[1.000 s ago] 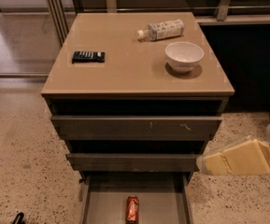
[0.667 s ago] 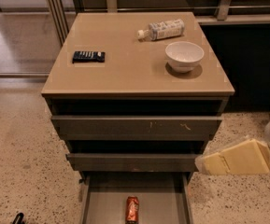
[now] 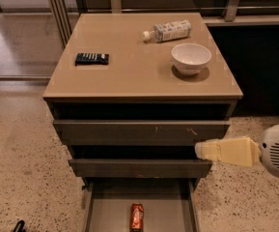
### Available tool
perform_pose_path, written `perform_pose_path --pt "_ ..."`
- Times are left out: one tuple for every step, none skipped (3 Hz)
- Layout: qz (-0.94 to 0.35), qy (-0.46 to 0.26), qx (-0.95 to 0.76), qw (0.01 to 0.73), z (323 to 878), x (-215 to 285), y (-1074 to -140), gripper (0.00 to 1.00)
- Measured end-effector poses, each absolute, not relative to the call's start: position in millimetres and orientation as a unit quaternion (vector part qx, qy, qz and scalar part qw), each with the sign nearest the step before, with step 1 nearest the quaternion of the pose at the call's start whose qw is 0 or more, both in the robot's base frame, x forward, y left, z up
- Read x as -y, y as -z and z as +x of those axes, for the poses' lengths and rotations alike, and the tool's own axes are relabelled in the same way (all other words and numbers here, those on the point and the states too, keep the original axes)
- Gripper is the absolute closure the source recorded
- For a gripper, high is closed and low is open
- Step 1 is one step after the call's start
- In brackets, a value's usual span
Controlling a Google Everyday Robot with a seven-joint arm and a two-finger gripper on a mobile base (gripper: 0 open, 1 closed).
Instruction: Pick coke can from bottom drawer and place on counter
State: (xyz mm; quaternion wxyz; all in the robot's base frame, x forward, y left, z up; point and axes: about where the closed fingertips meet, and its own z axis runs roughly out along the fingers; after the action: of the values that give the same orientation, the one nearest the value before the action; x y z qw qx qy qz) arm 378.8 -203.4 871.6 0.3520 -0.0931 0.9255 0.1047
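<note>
1. Cabinet: a three-drawer cabinet stands on a speckled floor (image 3: 18, 153). The counter (image 3: 129, 76) forms its glossy tan top.

2. Counter contents:
- A white bowl (image 3: 191, 58) sits upright on the right side.
- A white-labelled plastic bottle (image 3: 167, 31) lies on its side just beyond the bowl, near the far right edge, with its cap pointing left.
- A dark flat rectangular object (image 3: 91, 58) lies on the left side, well apart from the bowl and bottle.

3. Drawers: the top drawer (image 3: 141, 129) and the middle drawer (image 3: 140, 168) show scuffed flat fronts. The bottom drawer (image 3: 93, 211) is pulled out toward the near edge of the view.

4. Task object: the coke can (image 3: 137, 217) lies on its side on the drawer floor. It is roughly centred between the side walls and touches neither.

5. Gripper: the gripper (image 3: 204, 150) hangs at the right of the cabinet, pointing left at the height of the gap between the top and middle drawers. It is above and to the right of the can and holds nothing. Whether its jaws are spread or pressed together cannot be told from this view.
</note>
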Motion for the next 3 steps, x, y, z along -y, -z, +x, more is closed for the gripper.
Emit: perform_pose_path --pt "-0.058 -0.121 -0.933 0.335 424 203 -822 0.00" --pt "-0.022 -0.154 -0.946 0.284 464 194 -781 0.00" --pt "0.025 -0.179 -0.949 0.257 472 186 -769 0.00"
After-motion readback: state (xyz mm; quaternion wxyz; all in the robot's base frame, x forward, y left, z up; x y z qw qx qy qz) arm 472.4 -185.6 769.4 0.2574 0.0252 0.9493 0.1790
